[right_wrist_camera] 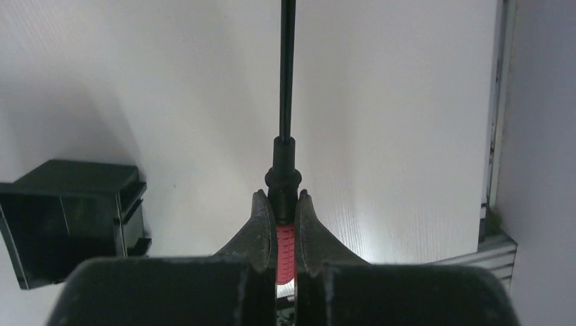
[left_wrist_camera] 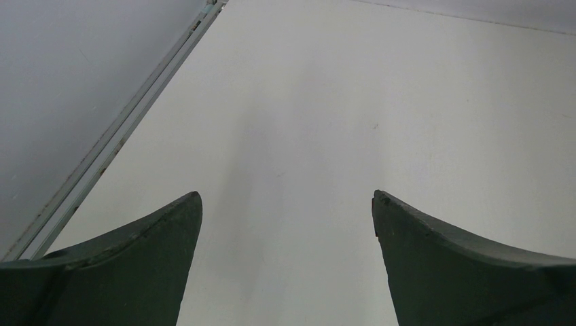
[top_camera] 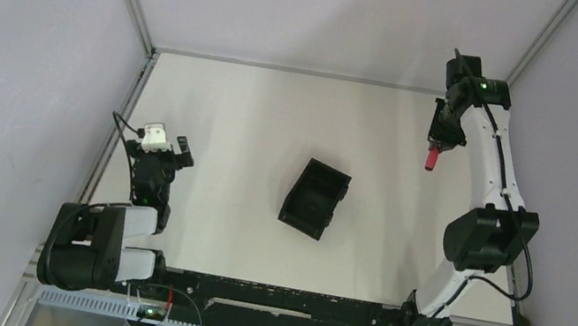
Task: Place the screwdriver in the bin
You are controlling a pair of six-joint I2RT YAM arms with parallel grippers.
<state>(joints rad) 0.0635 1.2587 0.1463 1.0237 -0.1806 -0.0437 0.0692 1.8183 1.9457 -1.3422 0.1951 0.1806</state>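
Right wrist view: the right gripper (right_wrist_camera: pixel 282 204) is closed tight on the screwdriver (right_wrist_camera: pixel 287 81). Its two fingers pinch the ribbed red handle from either side, just behind the black collar. The thin black shaft sticks straight out past the fingertips, over the white table (right_wrist_camera: pixel 407 136), and runs out of the top of the view, so the tip cannot be seen. The bin (right_wrist_camera: pixel 68 217) sits on the table at the left edge of this view, well apart from the tool. Its open top faces up, and the inside is too dark to read from here.

In the top external view the gripped screwdriver is to the right of the bin and farther from the arm bases than the bin is. The red handle end shows below the gripper. The bin lies at a slant on the table, roughly midway between the two arms.

The left gripper (left_wrist_camera: pixel 286 197) is left of the bin, close to the table's side rail (left_wrist_camera: pixel 115 136). The left wrist view shows its jaws standing wide apart over bare table, and it holds nothing.
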